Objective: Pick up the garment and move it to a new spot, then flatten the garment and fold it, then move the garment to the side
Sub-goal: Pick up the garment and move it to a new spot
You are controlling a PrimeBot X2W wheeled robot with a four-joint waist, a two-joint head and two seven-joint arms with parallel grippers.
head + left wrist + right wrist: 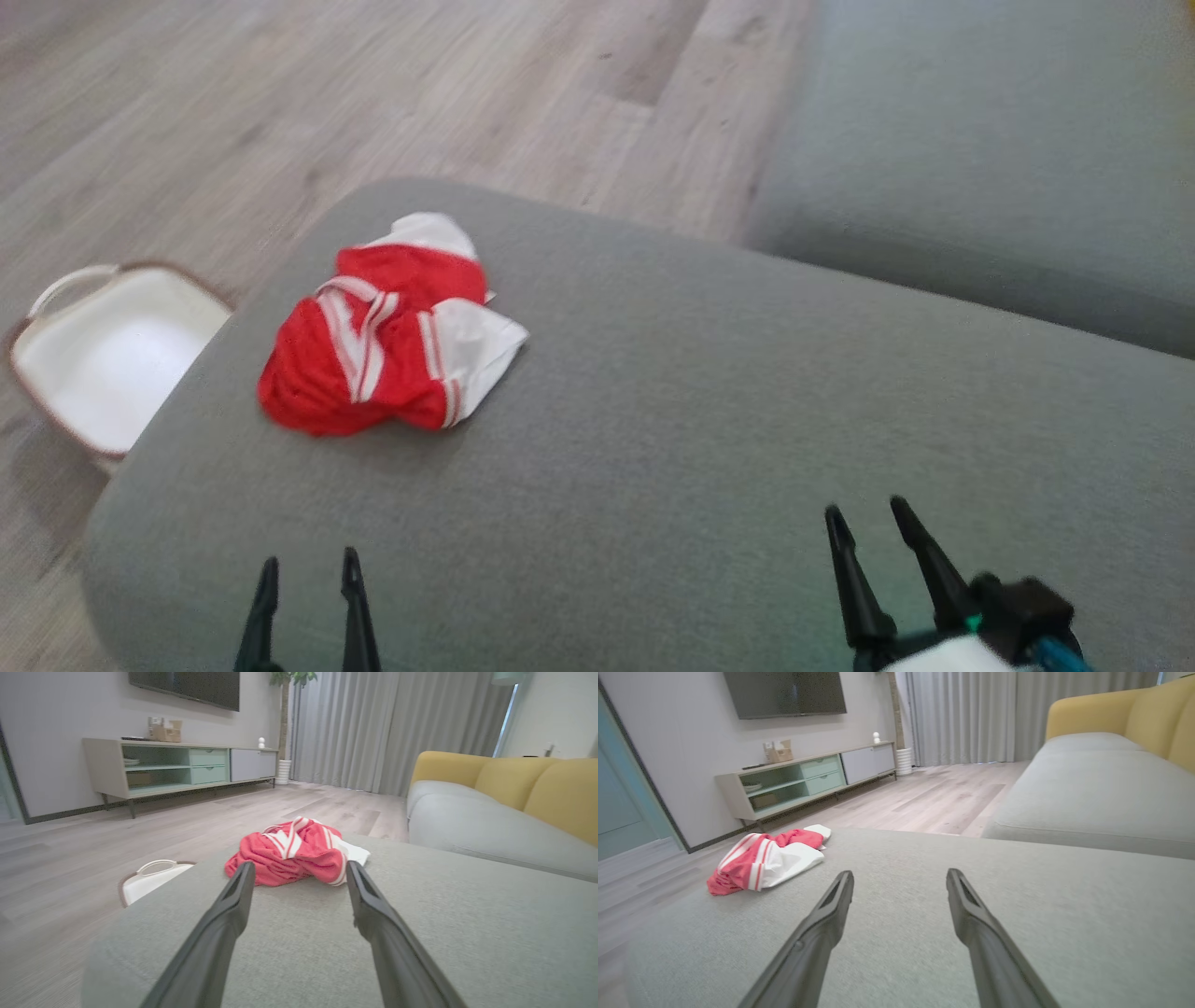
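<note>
**Opening stage of the garment task.** Read left to right across the head view, with every position given relative to the grey ottoman (709,401).

- **Basket.** A white basket (103,364) stands on the wooden floor (280,93) just beside the ottoman's left end and below its top. It may serve as a laundry store, though nothing here confirms that.
- **Garment.** The garment (387,336), red with white panels and striped trim, lies crumpled in a heap on the ottoman's top near its far left corner. Nothing touches it. Its bunched state is why flattening must come before folding. Its place close to the edge is probably why the task first asks for a move to a new spot, since the broad bare middle of the ottoman gives room to spread it.
- **Left gripper.** The left gripper (310,557) hovers above the ottoman's near edge, jaws wide apart and empty. In the left wrist view the heap appears straight ahead, framed by its fingers (233,896), which suggests this arm is lined up for the first reach.
- **Right gripper.** The right gripper (864,507) hovers above the near edge further right, well apart from the garment. Its jaws are likewise spread and empty, and it appears to be held in reserve over the bare area.
- **Sofa.** Beyond the ottoman's far right side runs a grey sofa seat (980,140).

Judged progress: no step begun.
</note>
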